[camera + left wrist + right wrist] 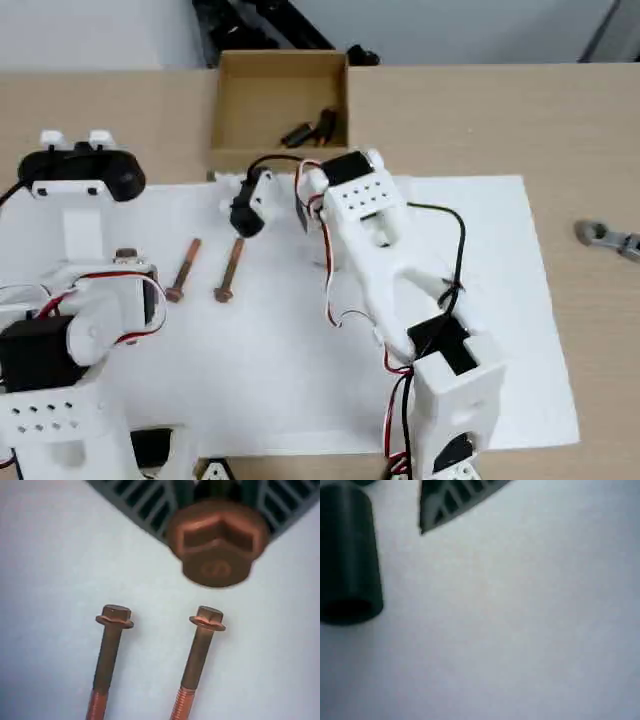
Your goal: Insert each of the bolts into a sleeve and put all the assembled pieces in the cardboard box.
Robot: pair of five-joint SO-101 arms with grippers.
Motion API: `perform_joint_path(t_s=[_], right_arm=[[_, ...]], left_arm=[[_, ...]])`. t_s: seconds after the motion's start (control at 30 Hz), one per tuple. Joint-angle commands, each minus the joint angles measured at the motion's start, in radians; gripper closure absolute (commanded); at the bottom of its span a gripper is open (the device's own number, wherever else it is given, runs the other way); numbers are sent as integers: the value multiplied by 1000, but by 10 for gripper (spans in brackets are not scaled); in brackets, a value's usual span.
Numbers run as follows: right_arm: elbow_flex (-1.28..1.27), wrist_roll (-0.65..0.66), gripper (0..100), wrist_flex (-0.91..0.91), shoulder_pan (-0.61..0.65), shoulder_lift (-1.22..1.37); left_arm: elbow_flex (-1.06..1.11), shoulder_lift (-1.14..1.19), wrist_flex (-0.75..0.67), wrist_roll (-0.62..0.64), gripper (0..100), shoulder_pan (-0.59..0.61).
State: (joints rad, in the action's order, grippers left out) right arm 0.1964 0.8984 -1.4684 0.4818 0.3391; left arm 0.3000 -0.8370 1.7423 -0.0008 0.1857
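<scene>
While the left hand (123,268) stands over the near left part of the white sheet (300,390), it is closed on one bolt (217,545). The left wrist view shows this held bolt's hexagonal head end-on, seated against the hand's dark ribbed inner face.

Two loose bolts lie on the sheet, just beside the left hand on the side toward the right arm. The first loose bolt (183,270) and the second loose bolt (229,270) rest side by side, nearly parallel and apart from each other. Their heads point toward the arm bases and their threaded ends toward the cardboard box (228,100). Neither touches a hand.

The right hand (243,192) is extended to the far part of the sheet, short of the box. A black sleeve (347,555) sits right at this hand, with its open bore visible in the right wrist view. Whether the right hand is closed on the sleeve cannot be told.

The box stands on the desk (580,130) at the sheet's far edge. Dark pieces (312,130) lie inside it, toward one corner.
</scene>
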Motion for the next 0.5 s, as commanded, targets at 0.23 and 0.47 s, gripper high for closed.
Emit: perform_joint_path(t_s=[0.23,0.47], right_arm=[[41,68,829,-5,-38,114],[41,94,829,2,-39,128]], left_arm=[[-7,-18,9,-6,992,5],[-7,-18,9,-6,992,5]])
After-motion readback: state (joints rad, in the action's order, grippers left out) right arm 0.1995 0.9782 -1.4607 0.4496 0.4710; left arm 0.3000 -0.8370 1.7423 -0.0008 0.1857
